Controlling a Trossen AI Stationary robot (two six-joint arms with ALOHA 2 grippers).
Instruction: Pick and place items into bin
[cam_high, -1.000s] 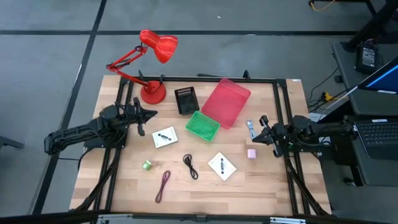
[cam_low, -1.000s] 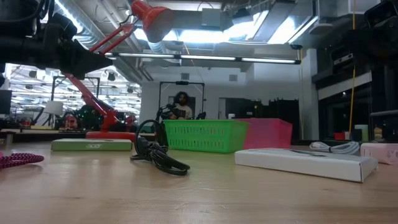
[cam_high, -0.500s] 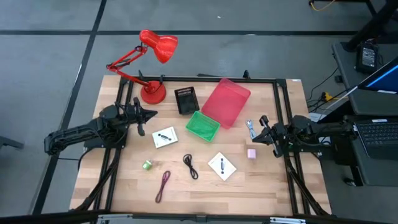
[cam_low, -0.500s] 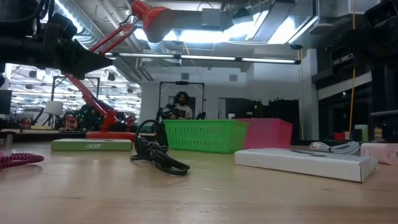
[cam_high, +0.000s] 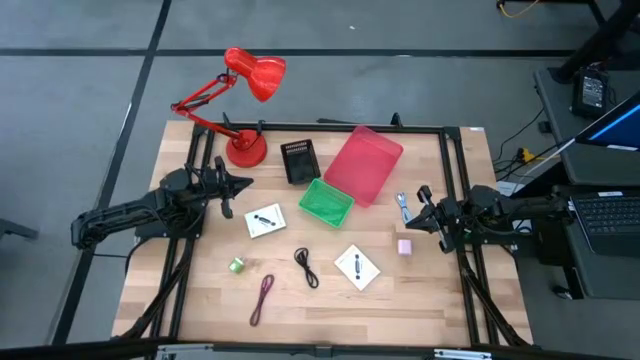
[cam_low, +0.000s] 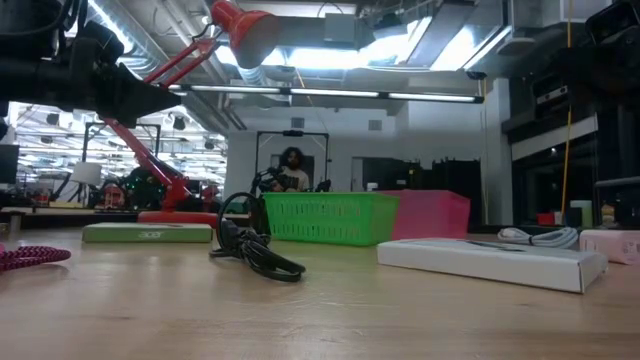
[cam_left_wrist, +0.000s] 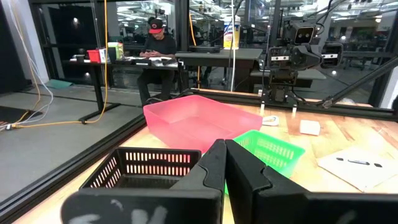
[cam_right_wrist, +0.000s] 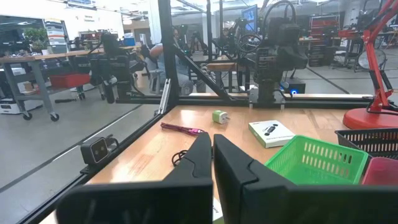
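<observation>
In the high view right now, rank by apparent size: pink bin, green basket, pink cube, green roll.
Largest to smallest:
1. pink bin
2. green basket
3. pink cube and green roll: both tiny and look about alike, so I won't rank one over the other.

Blue-silver piece (cam_high: 401, 206) too small to ID, maroon cable (cam_low: 30, 257) cut off at edge
</observation>
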